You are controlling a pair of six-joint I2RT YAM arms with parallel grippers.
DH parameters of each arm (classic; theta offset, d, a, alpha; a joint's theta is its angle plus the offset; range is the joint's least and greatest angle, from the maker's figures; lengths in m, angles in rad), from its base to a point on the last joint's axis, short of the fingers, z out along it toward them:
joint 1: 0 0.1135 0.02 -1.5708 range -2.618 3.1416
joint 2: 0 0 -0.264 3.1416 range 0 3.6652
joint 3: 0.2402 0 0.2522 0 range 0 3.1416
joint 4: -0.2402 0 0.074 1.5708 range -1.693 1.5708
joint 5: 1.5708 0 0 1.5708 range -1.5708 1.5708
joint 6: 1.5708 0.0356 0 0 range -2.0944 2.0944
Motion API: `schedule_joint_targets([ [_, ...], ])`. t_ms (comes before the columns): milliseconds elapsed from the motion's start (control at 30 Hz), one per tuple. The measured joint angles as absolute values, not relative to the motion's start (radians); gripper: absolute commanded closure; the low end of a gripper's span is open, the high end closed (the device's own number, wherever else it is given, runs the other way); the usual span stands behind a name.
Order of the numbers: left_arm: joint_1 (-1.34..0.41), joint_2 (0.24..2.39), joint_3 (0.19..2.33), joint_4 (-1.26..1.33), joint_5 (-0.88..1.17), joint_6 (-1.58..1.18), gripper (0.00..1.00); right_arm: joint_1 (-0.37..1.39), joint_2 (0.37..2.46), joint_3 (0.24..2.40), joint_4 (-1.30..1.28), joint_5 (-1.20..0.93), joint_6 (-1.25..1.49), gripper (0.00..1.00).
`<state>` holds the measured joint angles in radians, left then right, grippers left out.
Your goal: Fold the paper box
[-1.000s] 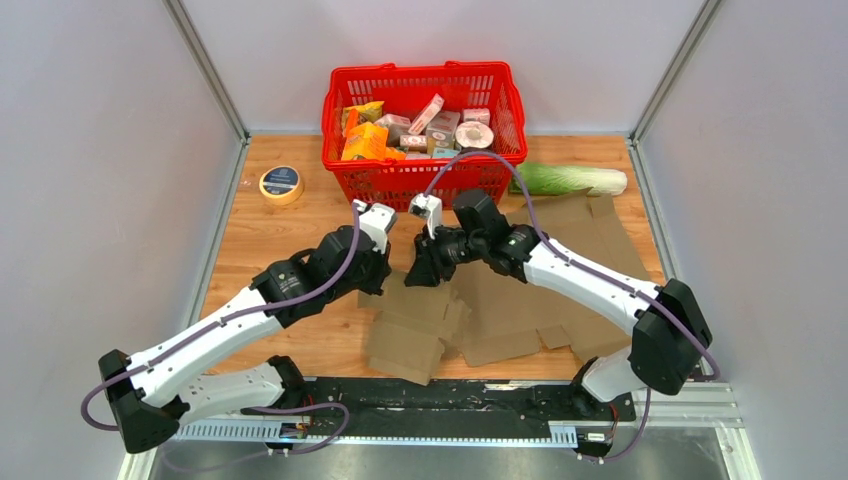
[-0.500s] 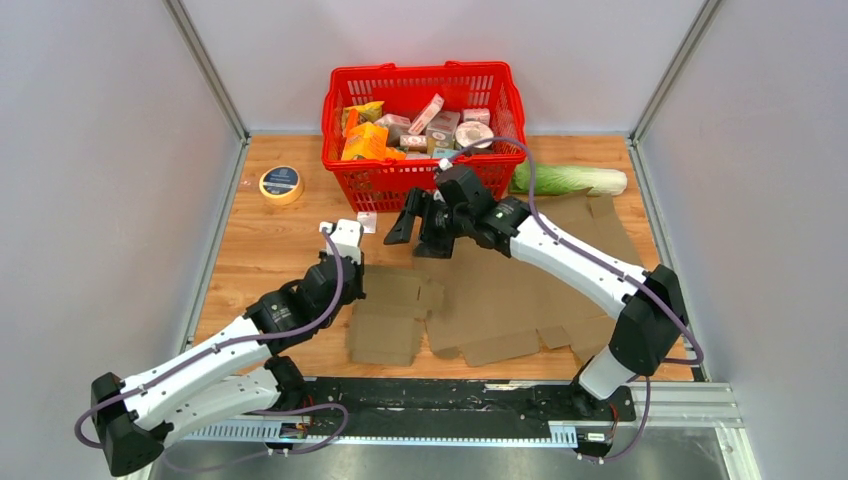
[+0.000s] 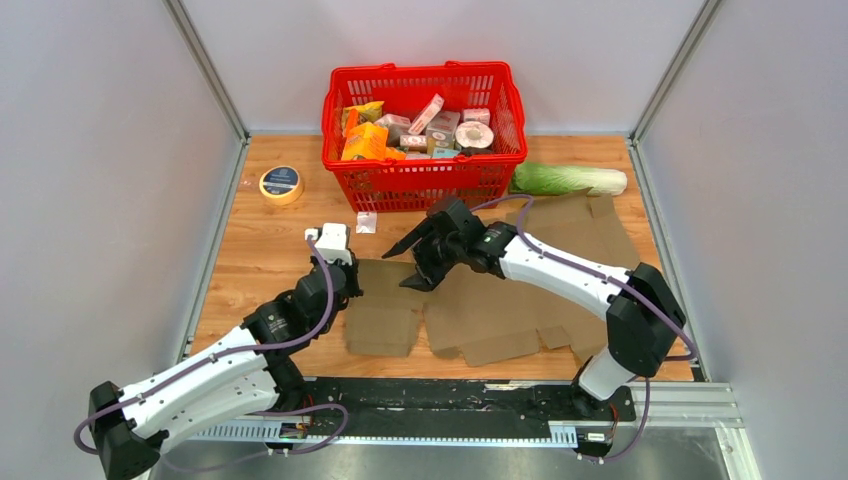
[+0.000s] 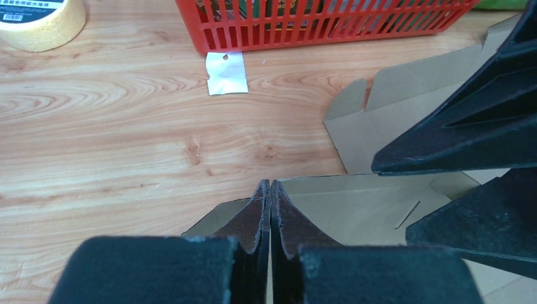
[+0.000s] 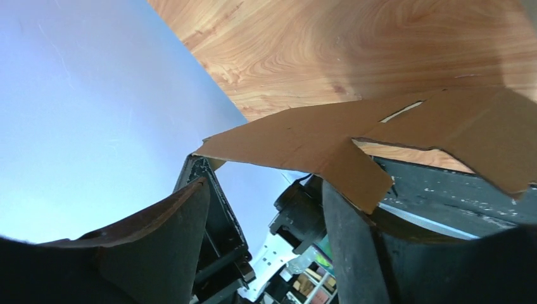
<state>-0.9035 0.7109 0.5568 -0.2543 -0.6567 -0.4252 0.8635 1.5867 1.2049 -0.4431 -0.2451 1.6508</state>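
Now left hand (image 4: pixel 270 189) pressed together at flat paper box (image 3: pixel 500 312) edge; right hand (image 3: pixel 397 268) apart above it

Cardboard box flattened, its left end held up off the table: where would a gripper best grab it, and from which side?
Probably an edge flap, not the middle. The cardboard box is flattened, its left end held up off the table by the left gripper, so only its thin rim fits between two fingers. The left-end flaps jut out over bare wood, so an approach from the left looks best. The right gripper hangs open over that end.
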Motion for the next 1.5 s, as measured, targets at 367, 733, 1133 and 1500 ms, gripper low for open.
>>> schedule_joint_targets([
  [367, -0.904, 0.696, 0.53, -0.221, -0.668, -0.432, 1.0, 0.874, 1.694, 1.303, -0.492, -0.224, 1.821, 0.46],
  [733, -0.904, 0.677, 0.516, -0.211, -0.69, -0.419, 1.0, 0.879, 1.8, 1.472, -0.595, -0.184, 1.852, 0.5],
  [1133, -0.904, 0.664, 0.502, -0.187, -0.701, -0.394, 1.0, 0.89, 1.847, 1.522, -0.658, -0.164, 1.863, 0.72],
  [1500, -0.904, 0.653, 0.477, -0.178, -0.708, -0.395, 1.0, 0.899, 1.859, 1.527, -0.653, -0.157, 1.861, 0.63],
])
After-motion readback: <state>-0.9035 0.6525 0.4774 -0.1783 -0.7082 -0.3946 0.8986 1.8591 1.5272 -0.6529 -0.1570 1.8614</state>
